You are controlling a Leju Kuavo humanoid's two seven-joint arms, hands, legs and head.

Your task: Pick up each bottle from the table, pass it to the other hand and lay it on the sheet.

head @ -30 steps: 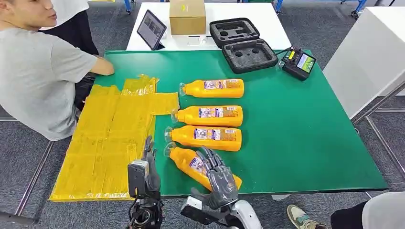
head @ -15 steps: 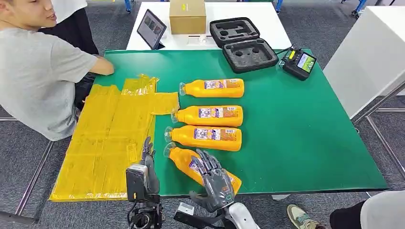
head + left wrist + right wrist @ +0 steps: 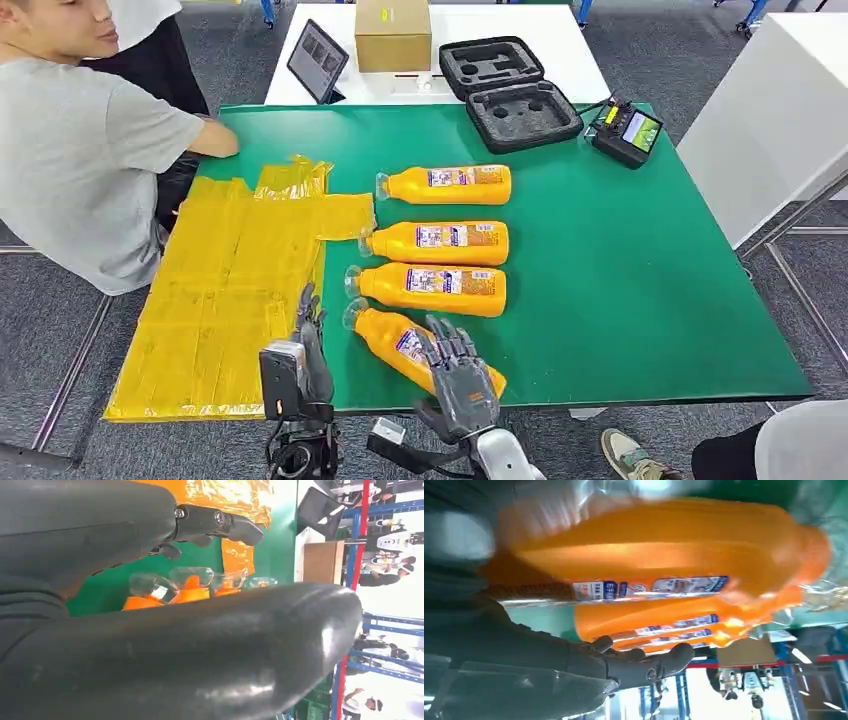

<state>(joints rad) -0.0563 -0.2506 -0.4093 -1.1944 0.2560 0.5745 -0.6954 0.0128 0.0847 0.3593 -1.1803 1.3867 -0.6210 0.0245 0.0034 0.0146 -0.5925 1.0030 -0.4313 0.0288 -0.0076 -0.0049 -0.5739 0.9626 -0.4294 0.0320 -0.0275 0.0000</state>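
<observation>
I am watching the right hand (image 3: 461, 378) moving toward 3 o'clock over the nearest bottle (image 3: 425, 352), fingers wide, nothing gripped yet. The bottle is lying on the bench (image 3: 620, 290). The left hand (image 3: 312, 350) is waiting open beside the sheet (image 3: 225, 300).

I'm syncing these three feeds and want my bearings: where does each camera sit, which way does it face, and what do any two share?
Head view: high on the body, facing forward and down at the green table; left hand and right hand rise from below.
Left wrist view: behind the left hand, facing the bottle caps.
Right wrist view: behind the right hand, close on the nearest bottle.
Shared: all three show the nearest bottle.
</observation>
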